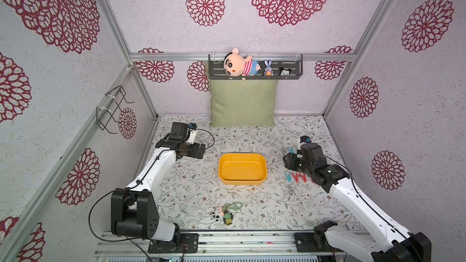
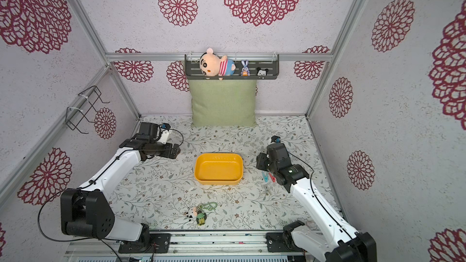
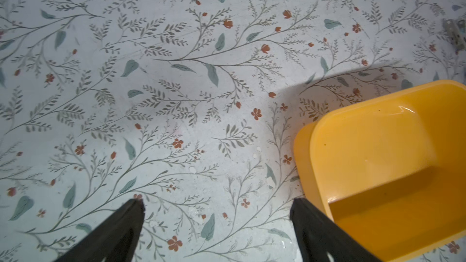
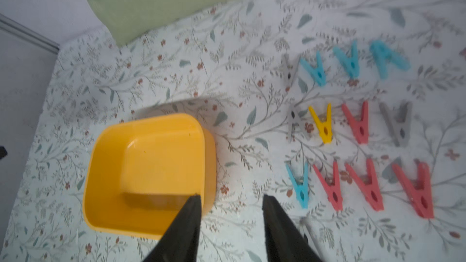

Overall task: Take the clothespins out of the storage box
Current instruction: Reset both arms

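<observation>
Looks finished: nothing left inside box [image 1: 239,182].
Shows left gripper [image 3: 216,200] spread wide, empty, above bare counter [image 3: 176,97] left of box; box mid-counter, empty; right gripper [image 4: 232,195] parted, holding nothing, near box's right side; clothespins [image 4: 359,124] in rows on counter further right, partly under that arm, all apart from box. Risks, by judgement: scattering nearest rows through a low sweep of the right arm; knocking box with a finger while pulling clear.
</observation>
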### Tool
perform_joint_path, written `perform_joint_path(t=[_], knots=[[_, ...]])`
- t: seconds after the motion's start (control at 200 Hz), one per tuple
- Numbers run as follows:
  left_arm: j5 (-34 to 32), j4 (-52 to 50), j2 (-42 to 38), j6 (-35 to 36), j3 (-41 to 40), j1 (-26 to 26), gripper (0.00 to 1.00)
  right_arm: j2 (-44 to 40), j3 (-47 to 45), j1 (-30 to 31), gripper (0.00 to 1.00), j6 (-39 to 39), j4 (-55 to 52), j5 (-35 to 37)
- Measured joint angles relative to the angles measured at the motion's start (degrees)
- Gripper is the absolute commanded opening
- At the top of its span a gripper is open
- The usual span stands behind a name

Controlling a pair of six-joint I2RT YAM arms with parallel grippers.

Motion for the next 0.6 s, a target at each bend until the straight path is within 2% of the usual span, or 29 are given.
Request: perform_joint_path(t=[0.045,0.135,0.305,0.415,0.505,0.6], knots=[[-1.01,0.35,-0.66,0.02,-0.09,1.77,0.97,-0.98,-2.05,-0.04,0.87,-2.51,4.52,2.45],[-3.06,2.67,-3.08,-0.04,-1.86,5.07,0.97,-1.88,-6.6,-0.33,0.99,-7.72,12.28,7.52],[-3.72,10.34,-9.53,-2.21,-8.76,10.84,0.97,1.2,-11.15,-2.16,0.99,-16.63,22.88,15.47],[-3.08,17.97,-11.56,-4.46,-13.81,16.28,0.97,1.77,-12.39,-2.49,0.99,-19.17,26.49,18.88],[-3.65,26.08,-12.15,-5.9,-19.41,18.99,0.97,0.79,-12.94,-2.51,0.99,-19.63,27.63,19.37],[-3.48,36.96,-12.17,-7.56,-27.56,19.08,0.97,-1.97,-14.4,-2.51,0.99,-20.63,28.89,17.88]])
